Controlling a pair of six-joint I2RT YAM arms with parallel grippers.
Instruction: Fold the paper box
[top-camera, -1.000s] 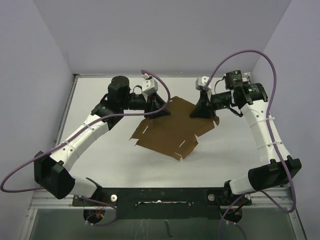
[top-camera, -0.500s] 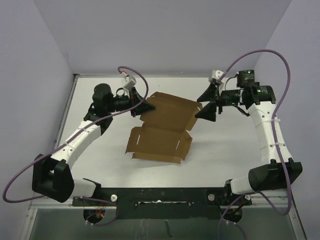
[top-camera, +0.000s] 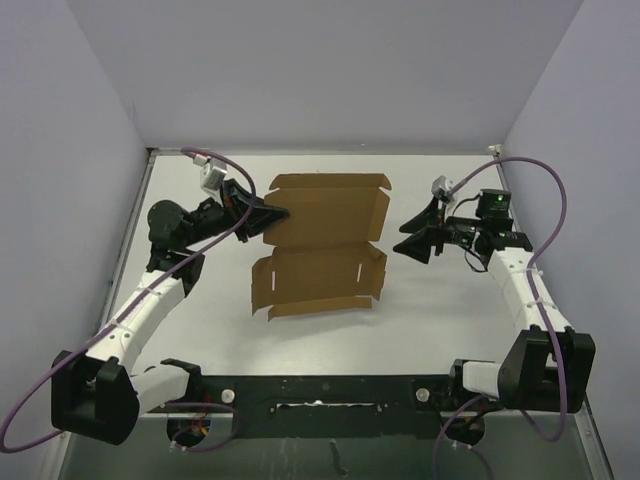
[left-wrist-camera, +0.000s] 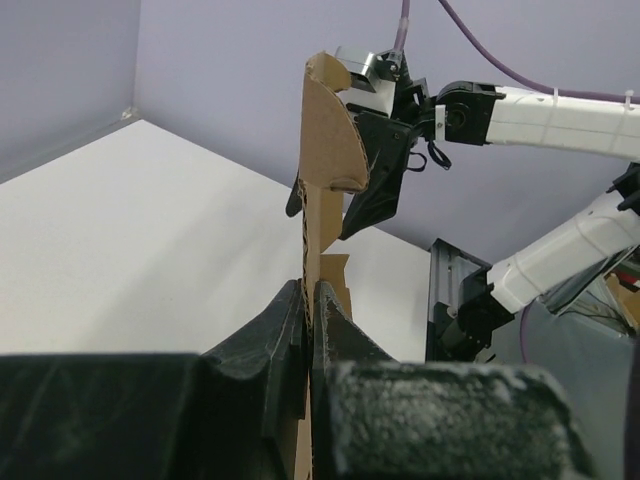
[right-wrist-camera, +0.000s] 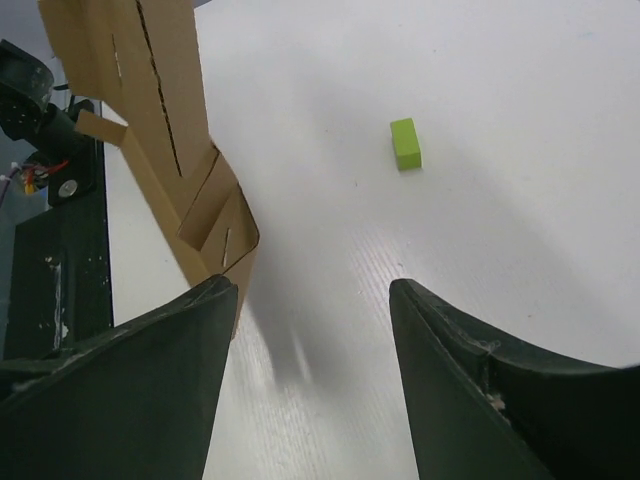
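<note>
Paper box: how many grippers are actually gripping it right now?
1. The left gripper is shut on the left edge of the paper box. The right gripper is open beside its right edge, not clamped on it.

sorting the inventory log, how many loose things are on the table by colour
brown: 1, paper box
yellow-green: 1, small block
total: 2

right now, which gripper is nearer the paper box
Left. The left gripper has its jaws shut on the left edge of the paper box. The right gripper sits just off the box's right edge, jaws open, gripping nothing.
</note>
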